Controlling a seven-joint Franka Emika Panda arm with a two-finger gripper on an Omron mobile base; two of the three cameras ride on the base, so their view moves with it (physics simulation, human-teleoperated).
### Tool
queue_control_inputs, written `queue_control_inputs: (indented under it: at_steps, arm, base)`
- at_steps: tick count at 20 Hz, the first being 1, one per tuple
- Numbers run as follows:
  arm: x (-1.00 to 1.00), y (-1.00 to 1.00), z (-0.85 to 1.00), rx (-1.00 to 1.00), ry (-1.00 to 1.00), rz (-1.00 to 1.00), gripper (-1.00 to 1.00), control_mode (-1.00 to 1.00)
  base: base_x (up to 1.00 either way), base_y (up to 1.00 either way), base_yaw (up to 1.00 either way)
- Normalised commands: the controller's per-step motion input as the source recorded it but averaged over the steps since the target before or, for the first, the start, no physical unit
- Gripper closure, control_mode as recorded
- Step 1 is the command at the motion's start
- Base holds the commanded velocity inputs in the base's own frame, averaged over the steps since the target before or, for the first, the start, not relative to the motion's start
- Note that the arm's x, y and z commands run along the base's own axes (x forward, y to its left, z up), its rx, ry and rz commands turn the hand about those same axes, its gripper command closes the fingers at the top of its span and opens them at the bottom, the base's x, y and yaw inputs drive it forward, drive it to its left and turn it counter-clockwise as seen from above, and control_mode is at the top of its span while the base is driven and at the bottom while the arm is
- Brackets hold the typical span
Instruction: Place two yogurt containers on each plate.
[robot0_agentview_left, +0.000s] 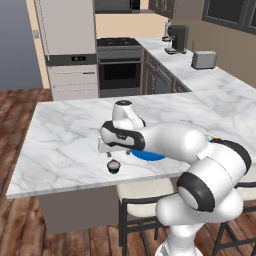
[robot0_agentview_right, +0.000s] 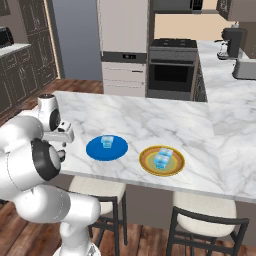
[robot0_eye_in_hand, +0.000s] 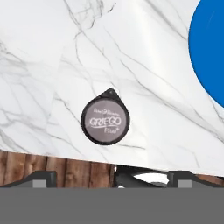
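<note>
**Dark cup under the open claw at the counter's edge**

A white marble island counter stands on a wood floor. Behind it a second marble counter runs along the wall, with an oven, a coffee machine and a toaster. 2 stools sit under the near edge of the island.

The claw hangs over the island's near edge with its fingers wide apart and nothing between them; 2 dark tips show at the bottom of the hand view. In that view the dark cup, round with a pale printed lid, lies just above the tips, toward 12 o'clock and a little to the left, on bare marble close to the edge. The blue plate lies at about 2 o'clock from the cup, apart from it.

Count: 4 cups, 2 plates. In the right base view 1 pale blue cup sits on the blue plate, and 2 pale blue cups sit together on the yellow plate, which lies at 3 o'clock from the blue one. The dark cup sits on neither plate.
</note>
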Motion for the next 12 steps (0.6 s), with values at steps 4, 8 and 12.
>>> queue_control_inputs:
  at_steps: [4, 8, 12]
  arm:
    - [0.09, 0.0, -0.47, 0.0, -0.06, 0.0, -1.0, -1.0]
    - [0.1, 0.03, -0.41, 0.0, -0.03, 0.0, -1.0, -1.0]
    - [0.12, 0.18, -0.24, 0.0, 0.0, 0.0, -1.0, -1.0]
  base:
    - [0.0, 0.0, 0.0]
    - [0.0, 0.0, 0.0]
    - [0.0, 0.0, 0.0]
